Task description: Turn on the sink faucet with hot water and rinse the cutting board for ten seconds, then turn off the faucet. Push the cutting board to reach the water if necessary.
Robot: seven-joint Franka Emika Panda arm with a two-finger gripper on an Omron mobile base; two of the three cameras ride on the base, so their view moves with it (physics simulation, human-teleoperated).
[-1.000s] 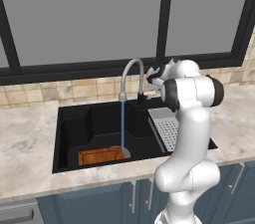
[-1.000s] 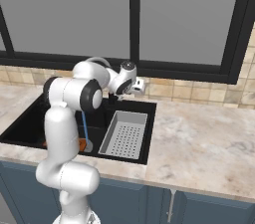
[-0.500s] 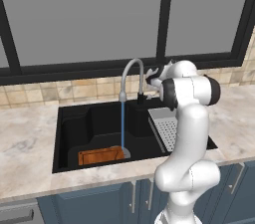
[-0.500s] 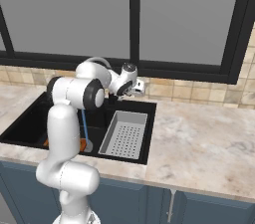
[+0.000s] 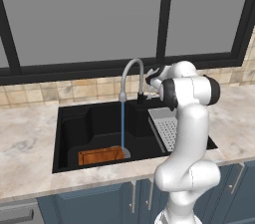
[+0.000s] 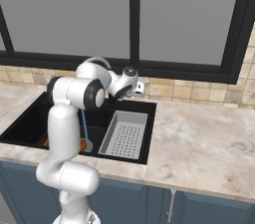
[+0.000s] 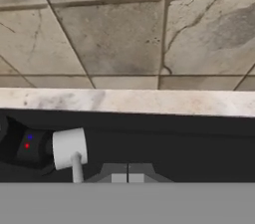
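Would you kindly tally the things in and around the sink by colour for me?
Black: 1, the sink
Grey: 2, the sink faucet and the perforated drainer tray
Orange-brown: 1, the cutting board
Pale blue: 1, the water
Total: 5

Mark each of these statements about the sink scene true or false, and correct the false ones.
1. Water is running from the sink faucet. True: the water falls as a thin blue stream.
2. The cutting board lies on the counter beside the window. False: it lies flat on the floor of the sink, at the front.
3. The stream lands at the right end of the cutting board. True.
4. The claw is wide open. False: its fingertips are together, shut on nothing.
5. The grey perforated tray sits in the left half of the sink. False: it sits at the right end of the sink.
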